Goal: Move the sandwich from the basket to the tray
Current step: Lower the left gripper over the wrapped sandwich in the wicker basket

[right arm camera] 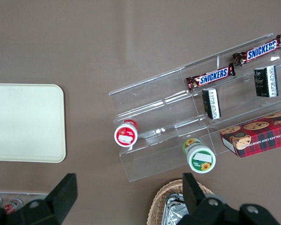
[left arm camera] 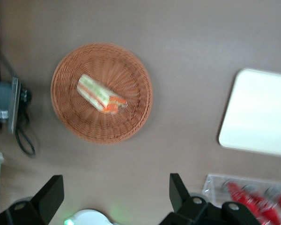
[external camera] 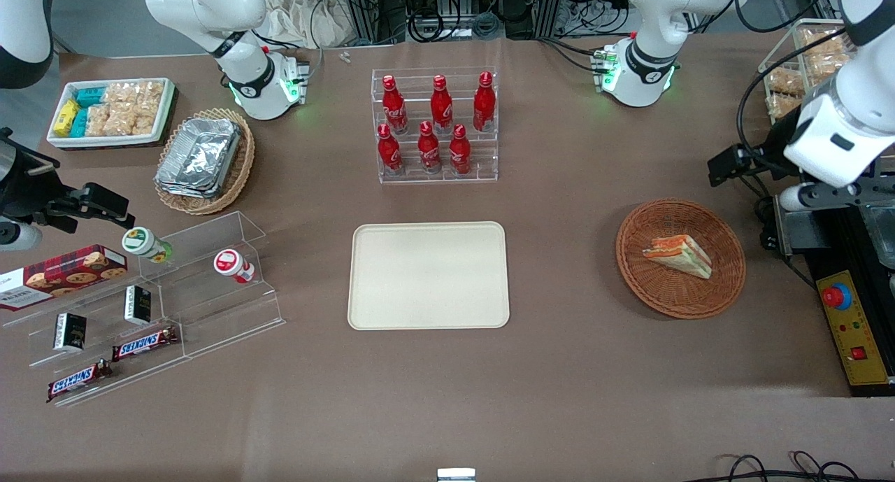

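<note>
The sandwich (external camera: 678,256) lies inside the reddish-brown basket (external camera: 727,286), which sits on the brown table (external camera: 573,370) toward the working arm's end. Beside it, in the middle of the table, rests the cream tray (external camera: 428,314), nothing on it. The pincer (left arm camera: 116,192) hangs high above the table, well clear of the basket, its fingers (left arm camera: 177,187) spread wide and holding nothing.

The brown table (external camera: 559,370) carries the tray (external camera: 428,275), the basket (external camera: 679,258) and a bottle rack (external camera: 435,129).
</note>
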